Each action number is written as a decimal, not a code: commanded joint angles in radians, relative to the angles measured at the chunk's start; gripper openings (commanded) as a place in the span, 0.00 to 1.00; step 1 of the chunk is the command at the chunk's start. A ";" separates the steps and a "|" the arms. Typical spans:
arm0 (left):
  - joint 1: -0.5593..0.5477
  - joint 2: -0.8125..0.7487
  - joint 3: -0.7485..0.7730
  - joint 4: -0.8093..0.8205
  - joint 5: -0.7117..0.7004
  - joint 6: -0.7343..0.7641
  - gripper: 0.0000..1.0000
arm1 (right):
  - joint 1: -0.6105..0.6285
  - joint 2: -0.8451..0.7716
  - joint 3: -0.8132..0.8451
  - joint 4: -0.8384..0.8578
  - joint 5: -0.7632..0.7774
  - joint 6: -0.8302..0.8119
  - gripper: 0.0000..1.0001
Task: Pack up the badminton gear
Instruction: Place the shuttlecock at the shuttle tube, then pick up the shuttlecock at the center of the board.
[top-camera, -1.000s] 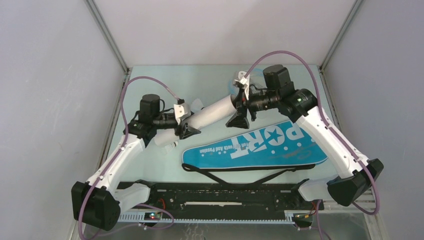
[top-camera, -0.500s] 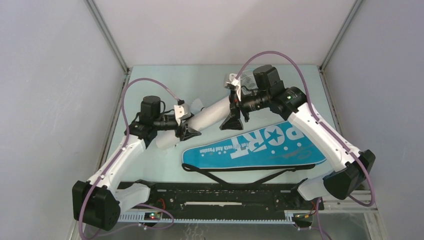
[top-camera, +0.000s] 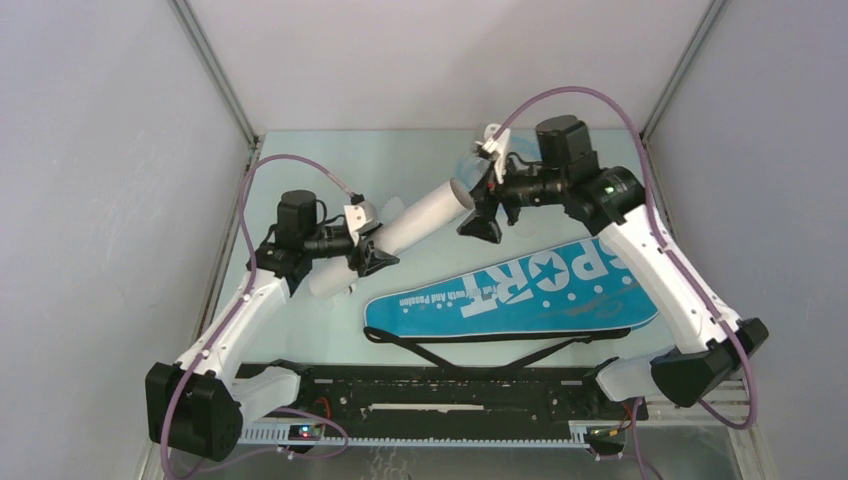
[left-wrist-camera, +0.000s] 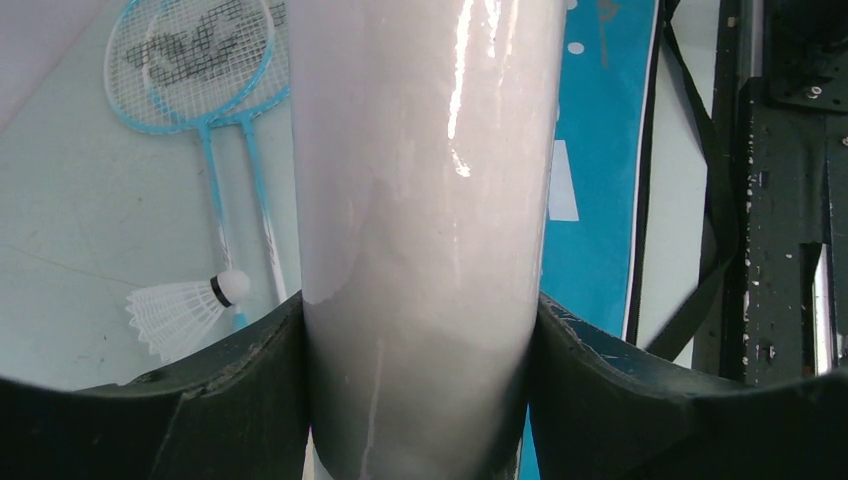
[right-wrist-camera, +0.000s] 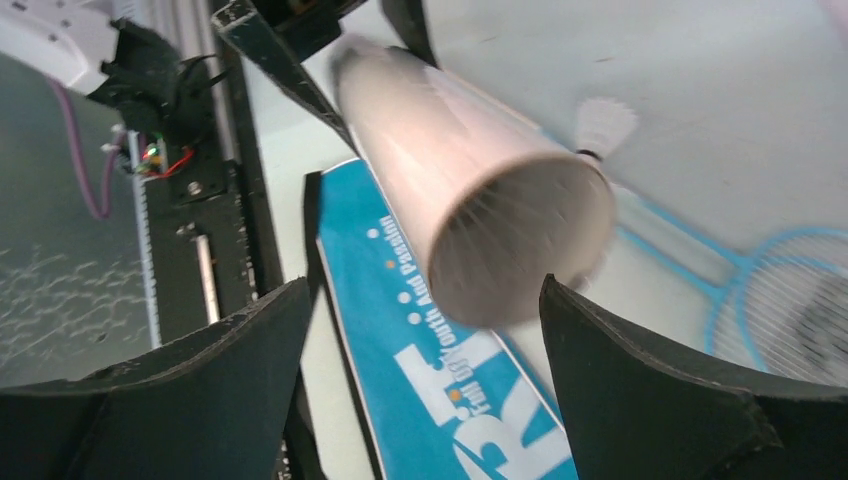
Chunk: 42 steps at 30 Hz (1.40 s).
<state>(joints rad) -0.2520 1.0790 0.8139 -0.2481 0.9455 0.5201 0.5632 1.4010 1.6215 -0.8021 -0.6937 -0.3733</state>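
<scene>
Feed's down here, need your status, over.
Left gripper shut on white tube. Right gripper open, off its mouth. Shuttlecock loose by rackets; nothing blocking.

Place: robot lab test cell
Walls: plain grey panels, aluminium frame posts
Surface: pale teal table
Rig: left arm, right arm on black mounting rail; purple cables

1. Tube slants across the middle of the table, its middle between the left gripper fingers.
2. Bag lies in front of the tube, strap nearest the arm bases.
3. Rackets lie behind the tube, shuttlecock beside their shafts.
</scene>
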 joint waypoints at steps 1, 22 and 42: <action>0.034 -0.031 0.032 0.057 0.002 -0.042 0.16 | -0.060 -0.091 0.051 -0.001 0.050 -0.001 0.94; 0.358 -0.007 0.210 0.065 -0.451 -0.382 0.17 | 0.256 0.126 -0.081 0.247 0.431 0.169 0.88; 0.581 -0.019 0.262 0.011 -0.658 -0.384 0.18 | 0.640 0.814 0.531 0.203 0.799 0.427 0.80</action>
<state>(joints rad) 0.3058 1.0920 0.9916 -0.2596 0.3153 0.1471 1.1706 2.1227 1.9934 -0.5545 0.0544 -0.0063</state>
